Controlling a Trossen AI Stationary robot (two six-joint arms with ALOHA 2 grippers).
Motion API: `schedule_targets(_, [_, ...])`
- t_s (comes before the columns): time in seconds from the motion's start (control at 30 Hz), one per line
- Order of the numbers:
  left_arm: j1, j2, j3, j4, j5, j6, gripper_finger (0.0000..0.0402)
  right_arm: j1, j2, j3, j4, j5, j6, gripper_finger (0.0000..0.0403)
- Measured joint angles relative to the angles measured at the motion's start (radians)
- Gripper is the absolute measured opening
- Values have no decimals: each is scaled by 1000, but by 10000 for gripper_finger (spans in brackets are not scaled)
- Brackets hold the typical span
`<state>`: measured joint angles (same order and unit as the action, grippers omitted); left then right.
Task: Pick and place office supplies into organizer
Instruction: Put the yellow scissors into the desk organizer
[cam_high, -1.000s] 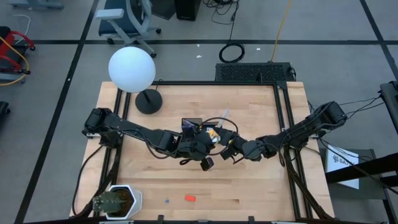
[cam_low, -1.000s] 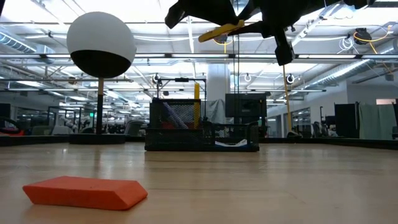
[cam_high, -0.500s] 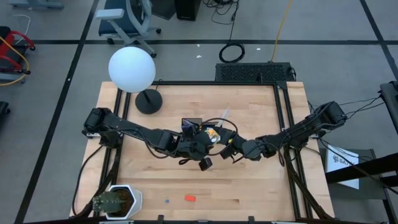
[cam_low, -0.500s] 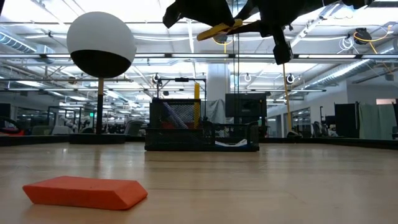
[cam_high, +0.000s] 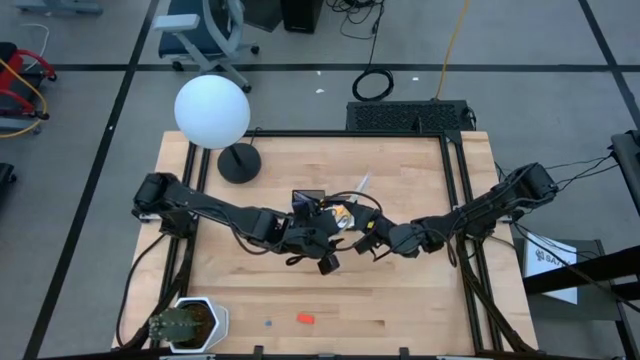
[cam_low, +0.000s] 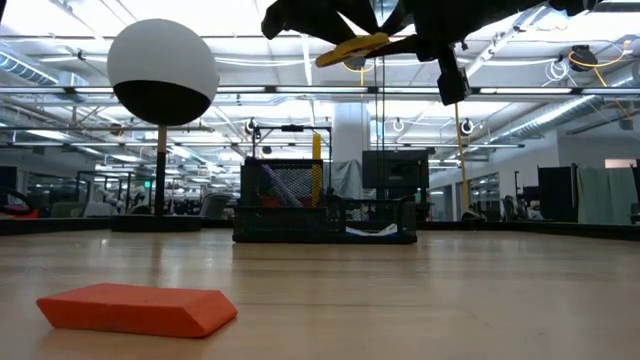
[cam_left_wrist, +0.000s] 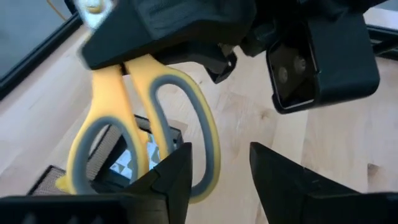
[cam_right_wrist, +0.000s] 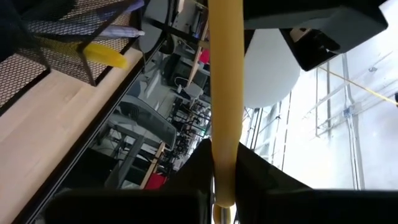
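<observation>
Jaws: right gripper (cam_right_wrist: 224, 186) clamped on scissors (cam_left_wrist: 140, 124); left gripper (cam_left_wrist: 217, 174) parted beside handles. Stiff, light, slick plastic — you'd grip loops, above organizer (cam_low: 325, 205).

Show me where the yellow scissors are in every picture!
High view: scissors mid-table, between both arms.
Low view: scissors up top, held in the air.
Left wrist view: handles fill the middle.
Right wrist view: yellow handle straight ahead.
Shared landmark: black organizer.
</observation>
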<state>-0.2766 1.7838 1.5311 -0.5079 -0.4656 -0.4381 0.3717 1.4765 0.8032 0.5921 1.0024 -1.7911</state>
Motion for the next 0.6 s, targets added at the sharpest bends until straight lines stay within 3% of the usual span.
schedule_targets(0.27, [-16, -51, 0, -61, -39, -9, 165, 0, -2, 0, 26, -2, 3, 23])
schedule_targets(0.6, [-101, -128, -2, -173, -281, -19, 166, -2, -19, 0, 78, 9, 62, 23])
